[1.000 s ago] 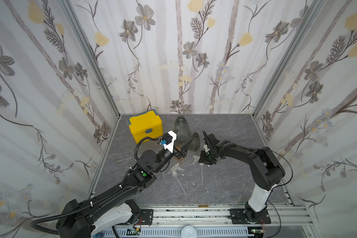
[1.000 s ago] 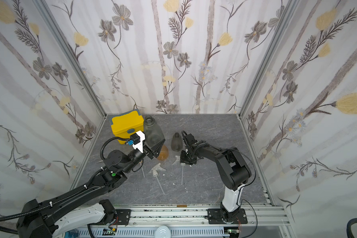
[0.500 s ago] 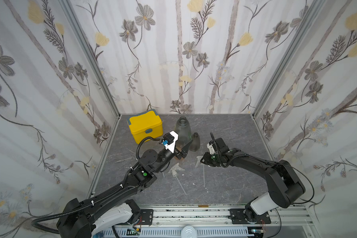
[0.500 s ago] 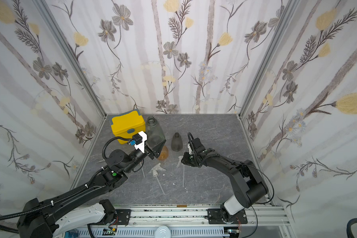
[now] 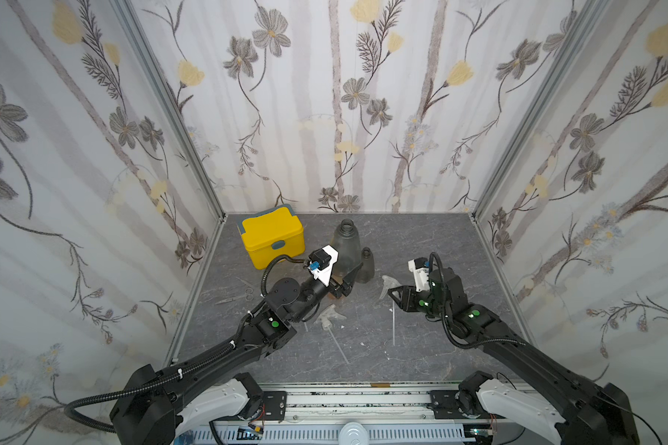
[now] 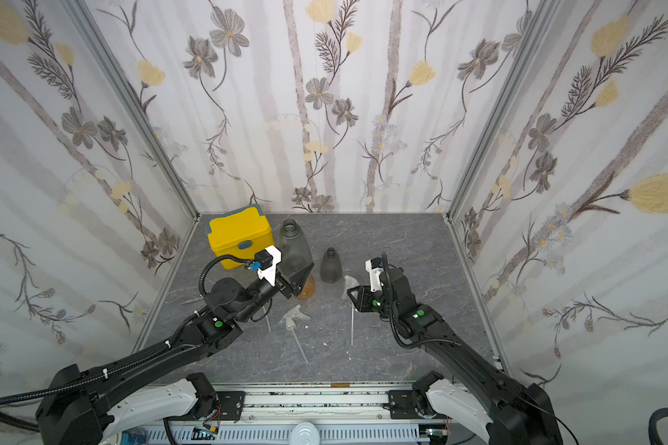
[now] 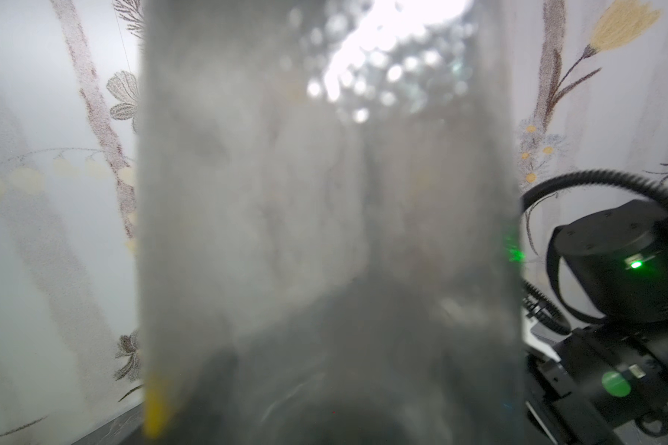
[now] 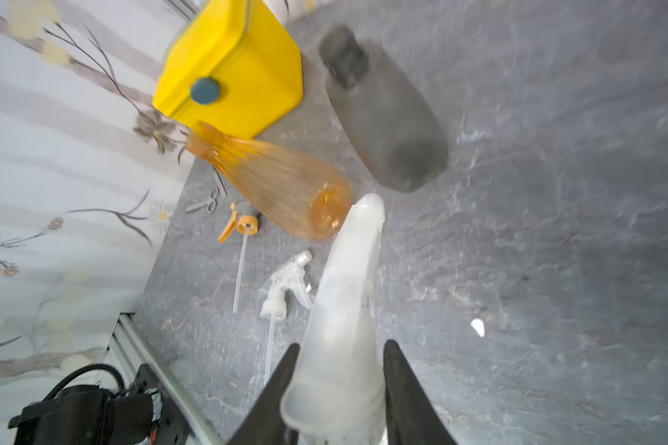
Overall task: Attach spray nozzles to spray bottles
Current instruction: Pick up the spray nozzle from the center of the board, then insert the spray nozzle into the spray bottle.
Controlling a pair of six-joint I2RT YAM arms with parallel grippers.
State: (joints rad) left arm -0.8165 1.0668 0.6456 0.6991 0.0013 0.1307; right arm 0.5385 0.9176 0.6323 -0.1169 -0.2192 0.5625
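Though left end effector is unreadable, right end effector pinches one of three nozzles; three bottles.

Robot test cell: flower-patterned wall panels on aluminium corner posts enclose a grey marbled tabletop and two rail-mounted black arms.

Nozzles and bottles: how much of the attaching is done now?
Done: nothing; no bottle carries a nozzle. In hand: the right gripper is shut on a clear nozzle; the left gripper is at the big grey bottle, grip unclear. Left: all three pairings, including the second clear nozzle, orange nozzle, small grey bottle and orange bottle.
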